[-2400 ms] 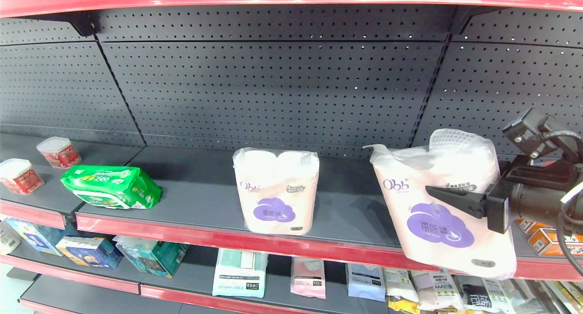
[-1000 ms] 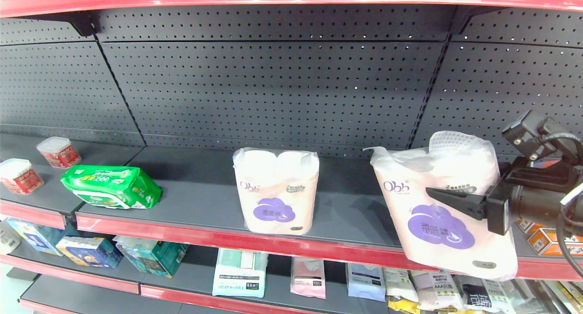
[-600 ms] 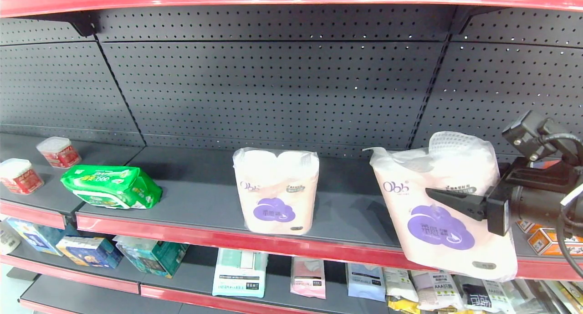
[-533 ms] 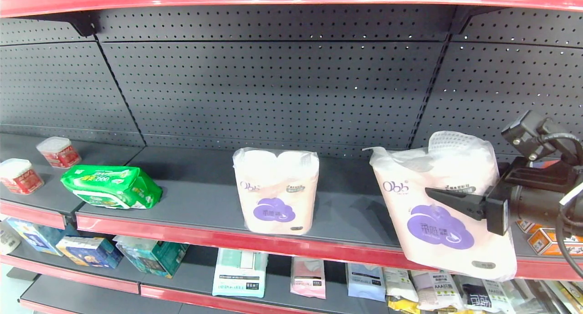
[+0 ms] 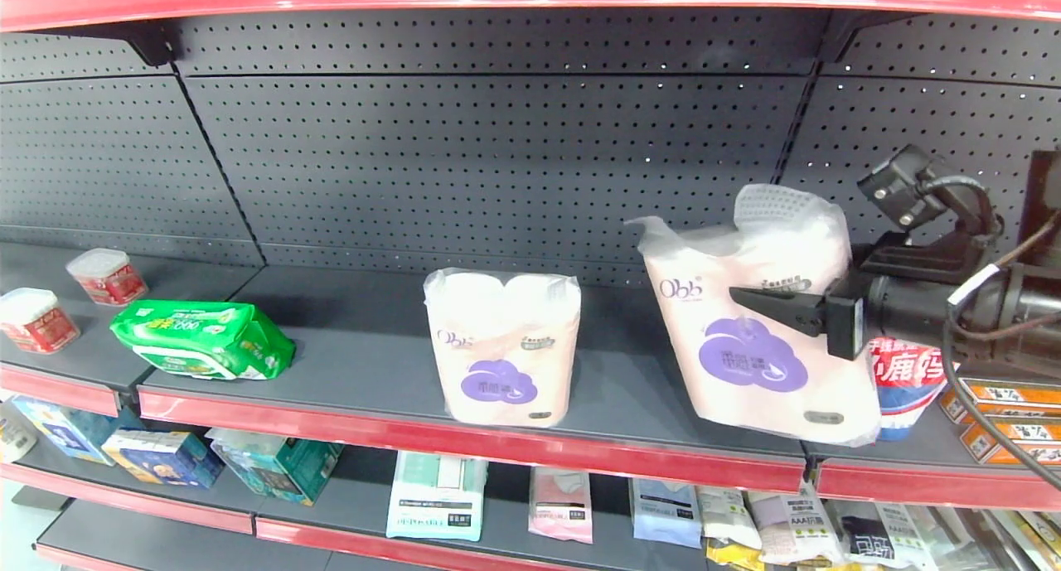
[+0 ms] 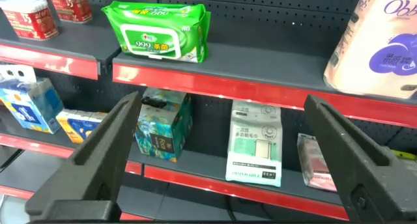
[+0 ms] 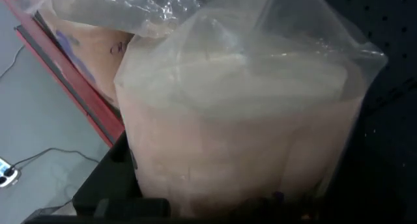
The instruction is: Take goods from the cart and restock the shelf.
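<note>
The step in hand looks like placement: the right gripper is clamped on a pink tissue-roll pack, one finger across its printed face, and holds it tilted over the right part of the shelf. The pack's lower edge lies close above the red front lip; whether it touches the shelf cannot be told. The right wrist view has the pack's plastic wrap bulging between the jaws. A matching pack stands upright to the left, apart from the held one, and a printed cup stands just behind it to the right. The left gripper hangs lower with its jaws spread wide and nothing in them, facing the shelf's front edge below the green wipes pack. The next move probably calls for pushing the pack further onto the shelf, righting it so its base sits flat beside its twin without knocking the cup, then letting go.
</note>
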### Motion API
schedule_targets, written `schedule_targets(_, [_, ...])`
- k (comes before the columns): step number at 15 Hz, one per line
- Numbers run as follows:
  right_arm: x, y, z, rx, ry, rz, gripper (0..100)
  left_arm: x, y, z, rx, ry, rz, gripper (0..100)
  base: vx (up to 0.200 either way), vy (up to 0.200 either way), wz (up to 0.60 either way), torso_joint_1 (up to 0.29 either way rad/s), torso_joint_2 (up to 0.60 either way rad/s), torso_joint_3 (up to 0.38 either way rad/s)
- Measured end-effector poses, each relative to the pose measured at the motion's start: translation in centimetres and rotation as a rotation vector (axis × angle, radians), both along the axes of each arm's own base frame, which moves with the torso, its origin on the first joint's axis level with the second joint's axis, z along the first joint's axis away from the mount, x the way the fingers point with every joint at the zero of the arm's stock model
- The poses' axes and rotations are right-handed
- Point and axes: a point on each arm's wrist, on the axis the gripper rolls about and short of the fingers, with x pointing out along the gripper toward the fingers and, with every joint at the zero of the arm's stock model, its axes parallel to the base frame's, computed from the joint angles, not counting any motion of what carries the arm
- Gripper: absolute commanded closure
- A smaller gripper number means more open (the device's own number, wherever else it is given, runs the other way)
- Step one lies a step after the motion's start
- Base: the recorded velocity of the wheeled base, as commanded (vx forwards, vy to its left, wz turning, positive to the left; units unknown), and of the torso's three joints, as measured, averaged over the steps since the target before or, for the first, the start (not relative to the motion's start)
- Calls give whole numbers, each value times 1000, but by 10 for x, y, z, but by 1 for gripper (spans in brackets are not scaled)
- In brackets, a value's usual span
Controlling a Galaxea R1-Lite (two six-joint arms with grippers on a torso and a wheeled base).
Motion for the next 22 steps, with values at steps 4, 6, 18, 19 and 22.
schedule_targets(4, [27, 9, -6, 51, 7, -14, 100, 0, 0, 0, 0, 0, 0, 0, 0, 0, 0, 0, 0, 0])
schedule_targets(6, [40, 12, -8, 62, 0, -23, 100, 0, 0, 0, 0, 0, 0, 0, 0, 0, 0, 0, 0, 0])
schedule_targets(18, [113, 29, -20, 210, -26, 86, 100, 0, 0, 0, 0, 0, 0, 0, 0, 0, 0, 0, 0, 0])
schedule_targets(19, [121, 31, -23, 219, -43, 90, 100, 0, 0, 0, 0, 0, 0, 0, 0, 0, 0, 0, 0, 0])
schedule_targets(22, [138, 36, -31, 264, -75, 116, 100, 0, 0, 0, 0, 0, 0, 0, 0, 0, 0, 0, 0, 0])
